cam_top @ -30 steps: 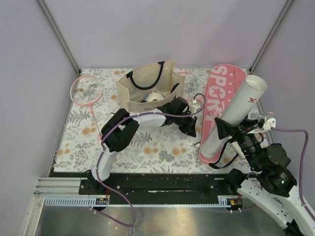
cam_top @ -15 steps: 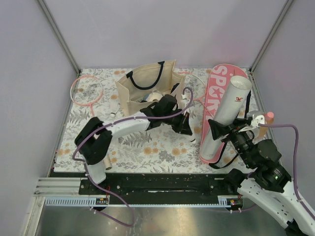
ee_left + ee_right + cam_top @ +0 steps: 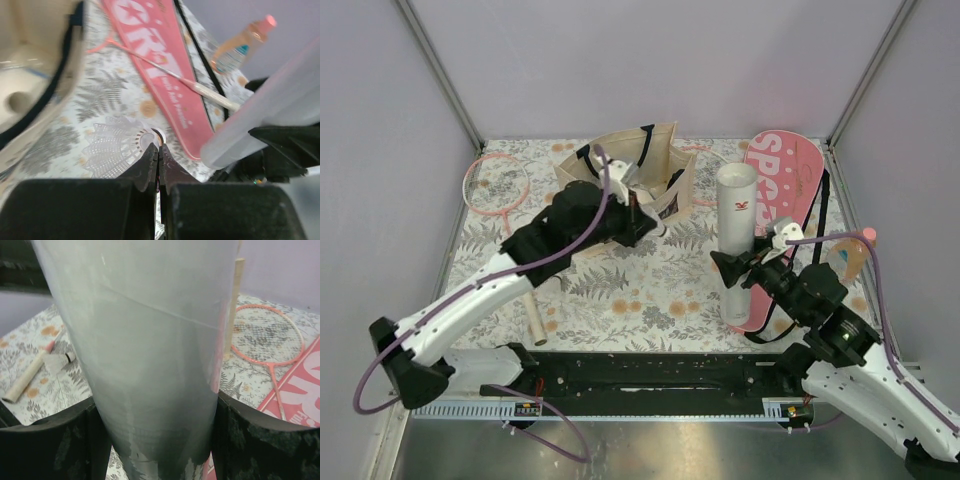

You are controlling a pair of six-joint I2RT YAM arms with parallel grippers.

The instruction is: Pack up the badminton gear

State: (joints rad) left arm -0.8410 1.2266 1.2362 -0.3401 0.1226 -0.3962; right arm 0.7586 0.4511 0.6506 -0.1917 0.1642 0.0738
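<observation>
Holding one piece of the gear in each gripper.
The left gripper [image 3: 159, 150] has its jaws fully closed on the feathers of the white shuttlecock [image 3: 117, 147], just beside the beige tote bag [image 3: 610, 195]; its feathers point left in the wrist view. The right gripper [image 3: 735, 268] clasps with wide jaws the long white tube [image 3: 738, 225], which stands almost upright, open end up, near the pink cover [image 3: 790, 175].

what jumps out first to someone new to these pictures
The white tube, held roughly upright by the right gripper at centre right. Just right of it the pink SPORT cover lies flat. The left gripper is shut, its tips at the feathers of a shuttlecock beside the tote.
</observation>
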